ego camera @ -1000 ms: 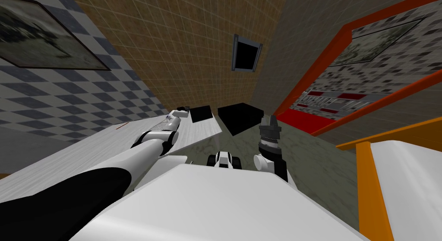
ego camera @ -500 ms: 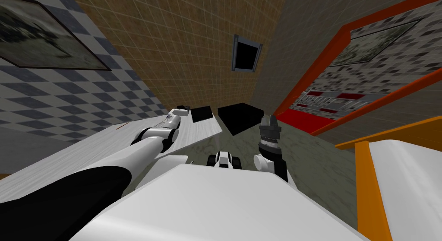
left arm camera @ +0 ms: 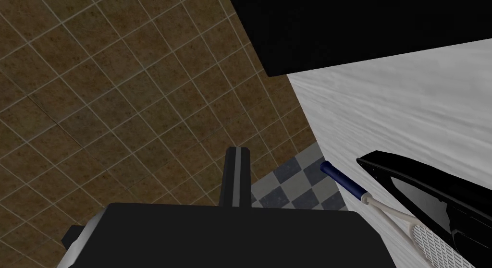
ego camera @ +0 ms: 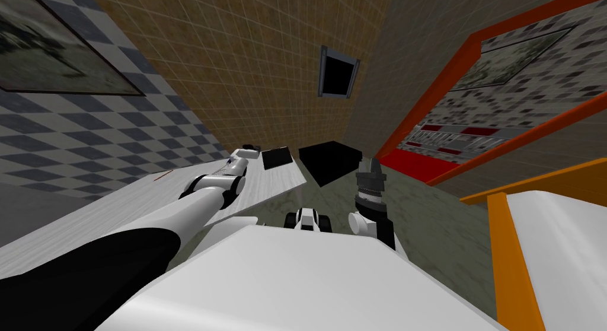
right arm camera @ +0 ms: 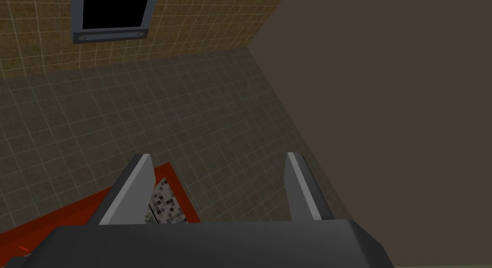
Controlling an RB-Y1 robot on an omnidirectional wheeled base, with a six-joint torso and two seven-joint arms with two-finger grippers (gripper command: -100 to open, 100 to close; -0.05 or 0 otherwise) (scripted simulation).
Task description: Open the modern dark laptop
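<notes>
Barely anything has changed: the left arm has crept a touch further along the pale grey table [ego camera: 268,180]. Its left gripper [left arm camera: 237,151] has its jaws pinched together, just beside the flat dark slab of a laptop [ego camera: 277,157] lying at the table's far end. Shut like that, it may slip past the lid's edge and shove the laptop towards the table's edge, or knock the blue-handled white tool [left arm camera: 337,176] beside it. The right gripper [right arm camera: 217,155] is raised, jaws wide, holding nothing.

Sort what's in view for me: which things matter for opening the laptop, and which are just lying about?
For the job: laptop, flat on the table; left hand, shut, near it.
Lying about: blue-handled racket; black thing beside it; black box past the table; right hand, open, idle.
</notes>
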